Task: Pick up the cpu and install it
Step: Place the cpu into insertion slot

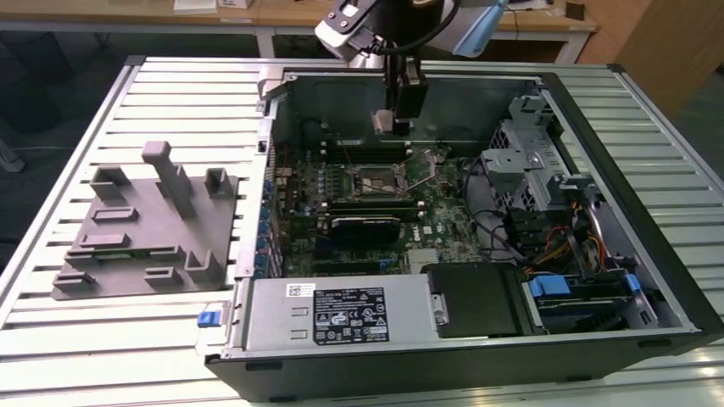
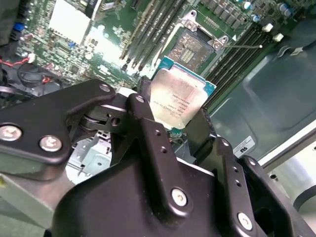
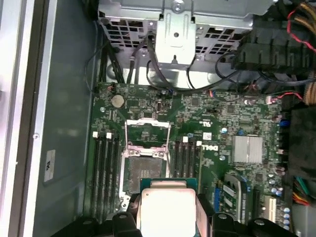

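My gripper (image 2: 173,118) pinches the cpu (image 2: 180,94) by its edges, hanging near the open socket (image 1: 379,180) at upper centre of the exterior view; I judge it needs holding level and squared to that socket

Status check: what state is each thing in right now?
cpu: gripped, held in the air, not seated.
claw: shut on the cpu.
socket: open and empty.
case: lying flat, side open.
fixture: standing free beside the case.
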{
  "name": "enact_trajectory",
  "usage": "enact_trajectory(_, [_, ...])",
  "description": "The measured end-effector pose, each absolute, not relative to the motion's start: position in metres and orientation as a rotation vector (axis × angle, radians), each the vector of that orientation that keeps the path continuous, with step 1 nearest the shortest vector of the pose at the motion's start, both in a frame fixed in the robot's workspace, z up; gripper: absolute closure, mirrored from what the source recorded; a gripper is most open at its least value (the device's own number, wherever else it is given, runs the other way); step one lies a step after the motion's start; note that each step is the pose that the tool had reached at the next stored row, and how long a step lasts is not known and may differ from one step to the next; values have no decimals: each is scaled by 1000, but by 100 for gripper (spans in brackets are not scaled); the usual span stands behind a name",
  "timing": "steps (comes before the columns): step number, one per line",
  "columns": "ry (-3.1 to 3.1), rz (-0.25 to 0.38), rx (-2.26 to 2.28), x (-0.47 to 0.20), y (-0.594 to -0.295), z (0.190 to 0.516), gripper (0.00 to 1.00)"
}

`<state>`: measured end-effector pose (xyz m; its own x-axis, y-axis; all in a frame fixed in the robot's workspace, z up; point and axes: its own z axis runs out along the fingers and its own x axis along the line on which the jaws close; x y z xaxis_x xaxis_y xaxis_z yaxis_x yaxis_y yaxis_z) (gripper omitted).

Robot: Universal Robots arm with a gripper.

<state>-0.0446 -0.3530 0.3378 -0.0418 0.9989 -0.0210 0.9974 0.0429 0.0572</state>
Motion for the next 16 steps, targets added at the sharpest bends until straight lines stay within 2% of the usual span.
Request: enact_trajectory(16, [2229, 43, 2136, -44, -349, 319, 47])
